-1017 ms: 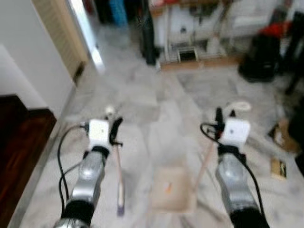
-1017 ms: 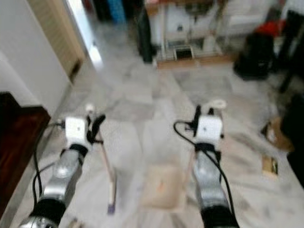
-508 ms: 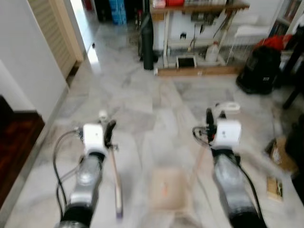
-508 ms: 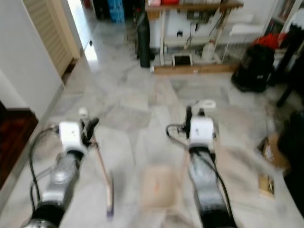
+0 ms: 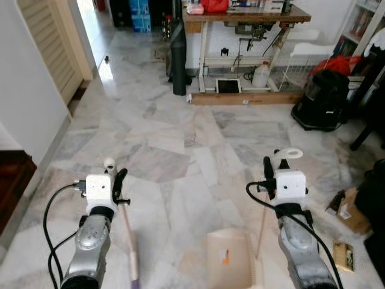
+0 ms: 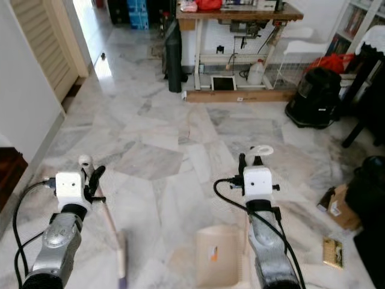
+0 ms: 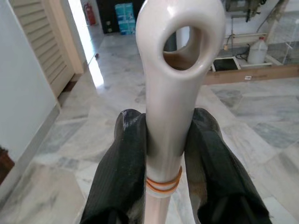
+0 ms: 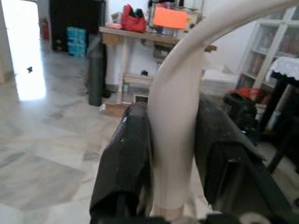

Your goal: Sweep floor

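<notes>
My left gripper (image 5: pixel 118 180) is shut on the cream handle of a small broom (image 5: pixel 127 238), whose shaft slants down to the marble floor at my lower left. In the left wrist view the black fingers (image 7: pixel 122 177) clamp the broom handle (image 7: pixel 170 93) just below its hanging loop. My right gripper (image 5: pixel 269 171) is shut on the upright cream handle (image 8: pixel 174 121) of a beige dustpan (image 5: pixel 228 260), which rests on the floor between my arms with a small orange mark on its pan. The handle's loop (image 5: pixel 287 153) sticks up above the right wrist.
A wooden workbench (image 5: pixel 240 15) with clutter stands ahead, a dark tall cylinder (image 5: pixel 178 54) beside it. A black bag (image 5: pixel 322 105) and cardboard scraps (image 5: pixel 346 208) lie at right. A louvred door (image 5: pixel 51 42) and white wall run along the left. Marble floor stretches ahead.
The camera has tilted up and steadied, so more of the room ahead shows. Both grippers keep the same hold on broom and dustpan handles.
</notes>
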`<state>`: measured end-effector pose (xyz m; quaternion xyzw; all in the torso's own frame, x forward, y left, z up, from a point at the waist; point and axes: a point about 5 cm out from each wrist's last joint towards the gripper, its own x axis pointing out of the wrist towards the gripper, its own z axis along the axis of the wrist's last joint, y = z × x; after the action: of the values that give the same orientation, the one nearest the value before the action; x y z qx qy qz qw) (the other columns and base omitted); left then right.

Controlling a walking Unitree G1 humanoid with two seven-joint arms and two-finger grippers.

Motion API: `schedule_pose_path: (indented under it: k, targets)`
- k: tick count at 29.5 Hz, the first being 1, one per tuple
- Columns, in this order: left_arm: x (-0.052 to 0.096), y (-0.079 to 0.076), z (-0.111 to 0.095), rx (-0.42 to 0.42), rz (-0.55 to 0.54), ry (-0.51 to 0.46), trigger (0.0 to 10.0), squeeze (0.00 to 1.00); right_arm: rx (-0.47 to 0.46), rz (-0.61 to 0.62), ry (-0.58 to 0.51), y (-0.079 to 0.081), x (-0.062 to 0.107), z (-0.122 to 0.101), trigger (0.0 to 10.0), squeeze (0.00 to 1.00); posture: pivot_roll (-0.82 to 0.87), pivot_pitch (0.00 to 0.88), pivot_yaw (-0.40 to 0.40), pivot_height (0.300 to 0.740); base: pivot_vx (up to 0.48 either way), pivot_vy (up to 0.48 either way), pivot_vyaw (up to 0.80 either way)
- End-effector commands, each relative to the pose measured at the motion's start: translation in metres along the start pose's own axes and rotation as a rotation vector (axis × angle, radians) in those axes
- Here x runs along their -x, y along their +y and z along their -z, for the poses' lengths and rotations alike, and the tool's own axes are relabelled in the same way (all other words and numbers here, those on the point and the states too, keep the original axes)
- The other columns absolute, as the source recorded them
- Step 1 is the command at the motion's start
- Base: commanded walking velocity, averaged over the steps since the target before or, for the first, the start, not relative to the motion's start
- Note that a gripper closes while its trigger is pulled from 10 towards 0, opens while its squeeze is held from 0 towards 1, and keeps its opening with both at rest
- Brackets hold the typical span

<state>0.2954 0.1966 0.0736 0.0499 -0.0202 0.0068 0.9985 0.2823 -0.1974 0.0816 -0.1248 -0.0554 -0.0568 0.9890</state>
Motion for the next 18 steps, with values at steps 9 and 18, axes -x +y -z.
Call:
schedule_pose_path:
  k: [9, 18]
  targets:
    - [-0.011, -0.001, -0.017, 0.003, 0.008, -0.064, 10.0, 0.00, -0.005, 0.064, -0.074, -0.010, -0.007, -0.017, 10.0, 0.00, -0.08, 0.000, 0.019, 0.740, 0.391, 0.000, 0.00]
    - [-0.013, -0.007, -0.022, 0.008, 0.036, -0.077, 10.0, 0.00, -0.024, 0.070, -0.093, -0.003, -0.012, -0.023, 10.0, 0.00, -0.08, 0.000, 0.034, 0.740, 0.392, 0.000, 0.00]
